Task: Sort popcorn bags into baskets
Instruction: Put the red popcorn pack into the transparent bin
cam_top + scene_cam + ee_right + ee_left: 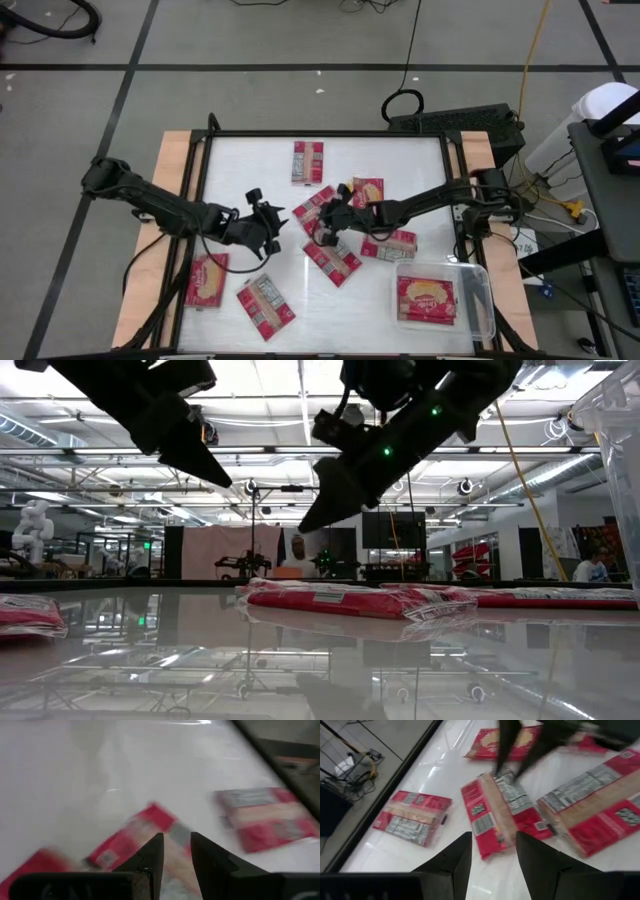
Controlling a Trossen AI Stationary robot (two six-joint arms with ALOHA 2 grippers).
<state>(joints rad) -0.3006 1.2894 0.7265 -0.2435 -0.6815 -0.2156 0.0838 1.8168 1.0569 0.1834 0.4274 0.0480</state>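
Several red popcorn bags lie flat on the white table. One is near the far edge (pixel 308 160), three lie mid-table (pixel 368 190) (pixel 318 205) (pixel 332 262), one (pixel 388 243) is by the basket, and two are near-left (pixel 207 280) (pixel 265 305). Another bag (pixel 427 300) lies inside the clear basket (pixel 480 300) at the near right. My left gripper (pixel 272 228) (pixel 492 855) is open and hovers left of the middle bags. My right gripper (pixel 325 228) (pixel 176 852) is nearly closed above a print-side-up bag (pixel 495 812) (pixel 140 840). In the low view its tips (pixel 308 520) are clear of the bags (pixel 340 598).
A black frame (pixel 200 180) runs round the white table top, with wooden boards (pixel 170 170) outside it on both sides. The two grippers face each other closely at mid-table. Bare table surface lies at the far left (pixel 245 165). Cables and equipment stand beyond the right edge.
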